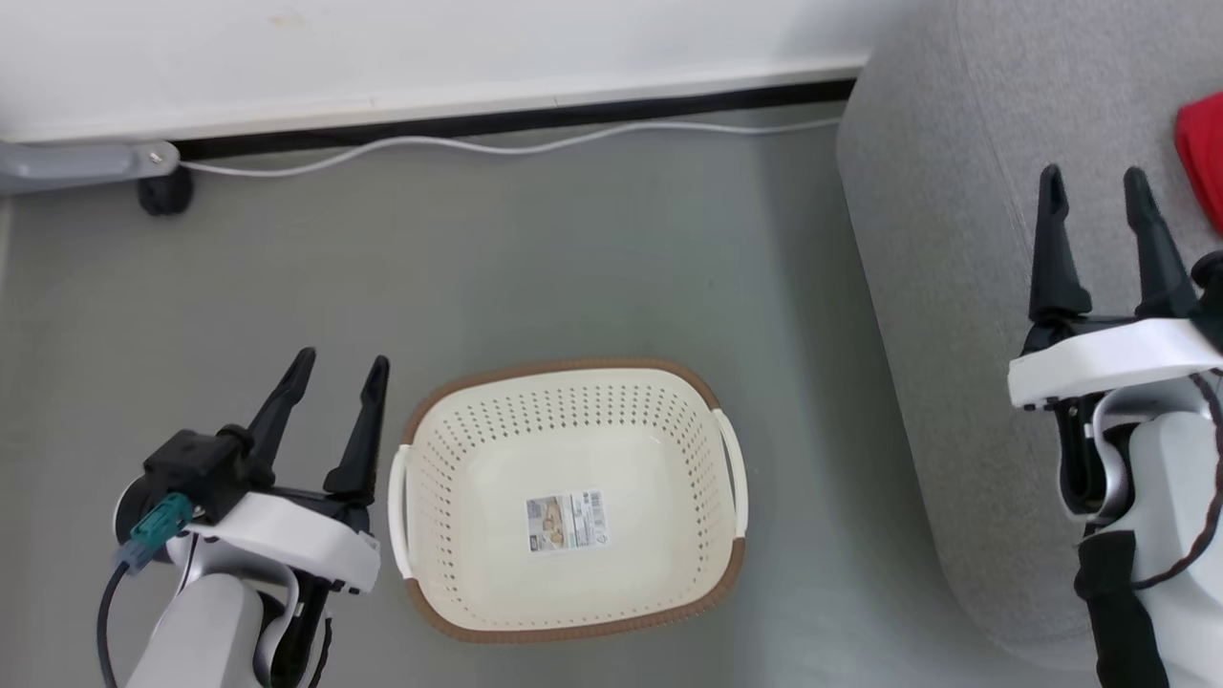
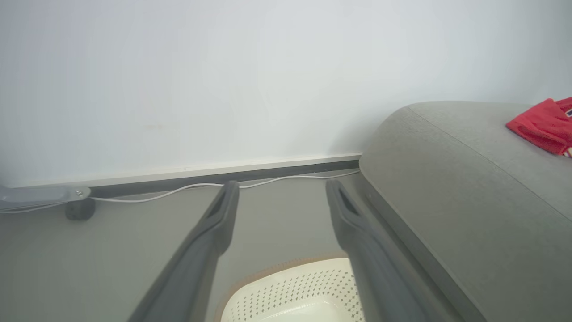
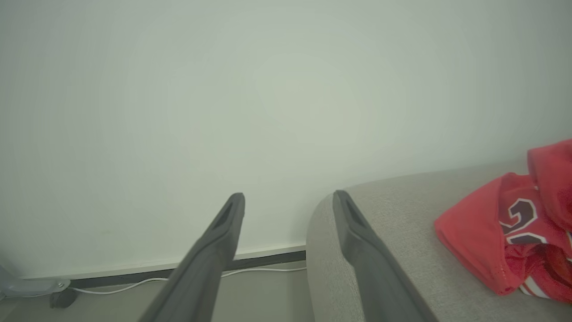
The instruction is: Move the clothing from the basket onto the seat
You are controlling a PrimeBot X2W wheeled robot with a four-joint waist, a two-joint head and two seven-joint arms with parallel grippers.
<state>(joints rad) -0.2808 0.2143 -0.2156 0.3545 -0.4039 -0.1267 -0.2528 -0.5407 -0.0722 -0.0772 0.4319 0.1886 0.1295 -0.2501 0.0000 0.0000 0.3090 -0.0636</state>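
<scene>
Clothing on seat; basket on grey floor, white wall behind; left pincer, right pincer wide.

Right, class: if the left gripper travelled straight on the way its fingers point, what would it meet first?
Likely the white wall above the skirting; the path over the floor looks free, though depth is unclear.

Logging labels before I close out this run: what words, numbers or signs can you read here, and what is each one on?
Sticker on the basket bottom: print and barcode, too small to read.
Clothing on the seat: a dark, white-edged figure, perhaps "2", cut off by folds, so I cannot read it for certain.
No other text to read.
</scene>
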